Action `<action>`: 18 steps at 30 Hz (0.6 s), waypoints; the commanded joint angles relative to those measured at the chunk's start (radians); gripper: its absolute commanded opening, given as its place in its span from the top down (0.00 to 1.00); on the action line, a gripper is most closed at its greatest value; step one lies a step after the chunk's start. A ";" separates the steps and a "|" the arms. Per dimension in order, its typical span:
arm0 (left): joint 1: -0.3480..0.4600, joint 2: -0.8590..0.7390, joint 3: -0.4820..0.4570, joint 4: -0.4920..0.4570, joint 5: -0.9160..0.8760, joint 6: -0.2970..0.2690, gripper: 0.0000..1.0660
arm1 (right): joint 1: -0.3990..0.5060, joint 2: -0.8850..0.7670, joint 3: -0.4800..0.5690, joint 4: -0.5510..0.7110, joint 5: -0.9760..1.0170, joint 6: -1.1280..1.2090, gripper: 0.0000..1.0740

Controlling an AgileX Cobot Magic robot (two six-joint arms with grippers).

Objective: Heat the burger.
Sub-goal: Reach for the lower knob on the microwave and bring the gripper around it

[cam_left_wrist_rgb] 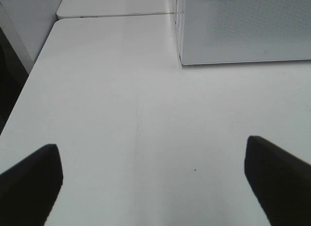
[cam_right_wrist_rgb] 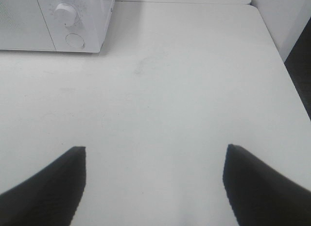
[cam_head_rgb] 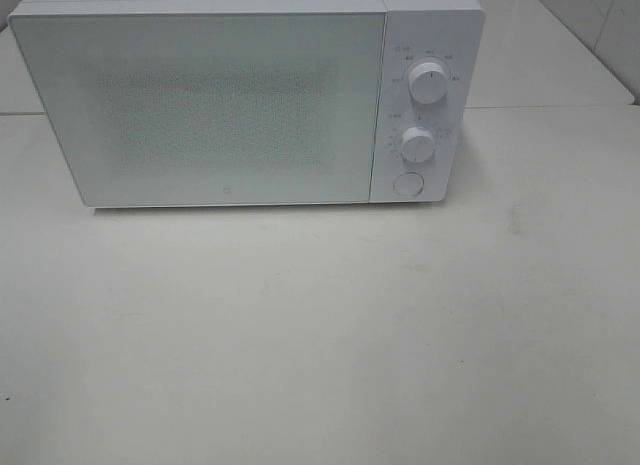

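Burger: none of the three views shows it, so where it sits cannot be told.

The left gripper (cam_left_wrist_rgb: 151, 148) is released. Its two dark fingers (cam_left_wrist_rgb: 29, 187) stand wide apart over the bare white table (cam_head_rgb: 320, 335), with nothing between them and nothing touching them. Between those fingers a faint scratch (cam_left_wrist_rgb: 137, 133) runs along the tabletop, with a tiny dark speck (cam_left_wrist_rgb: 195, 170) beside it.

In the high view a white microwave (cam_head_rgb: 230, 95) stands at 12 o'clock on the table, a little toward 11. Its door (cam_head_rgb: 200, 105) is shut and takes up most of the front. The dotted, frosted panel hides whatever is inside.

At the 3 o'clock side of the door is the narrow control strip. On it the upper knob (cam_head_rgb: 428, 83) sits at 12 o'clock and the lower knob (cam_head_rgb: 418, 143) just below it. A round button (cam_head_rgb: 407, 183) sits at 6 o'clock, near the base. A seam (cam_head_rgb: 560, 107) crosses the table behind the microwave's front edge, toward 2 o'clock. A faint grey smudge (cam_head_rgb: 515, 213) marks the surface at about 3 o'clock, near the microwave's right corner.

The right gripper (cam_right_wrist_rgb: 155, 149) is released too. Its fingers are spread wide above empty tabletop and hold nothing, well apart from the microwave's control corner. Neither gripper appears in the high view.
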 commanded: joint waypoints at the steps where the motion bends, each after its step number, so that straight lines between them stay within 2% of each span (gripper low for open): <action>1: 0.003 -0.030 0.004 -0.007 -0.009 -0.004 0.12 | -0.001 -0.027 0.001 0.000 -0.007 -0.001 0.29; 18: 0.003 -0.030 0.004 -0.007 -0.009 -0.004 0.12 | -0.001 0.012 -0.043 0.003 -0.084 0.007 0.29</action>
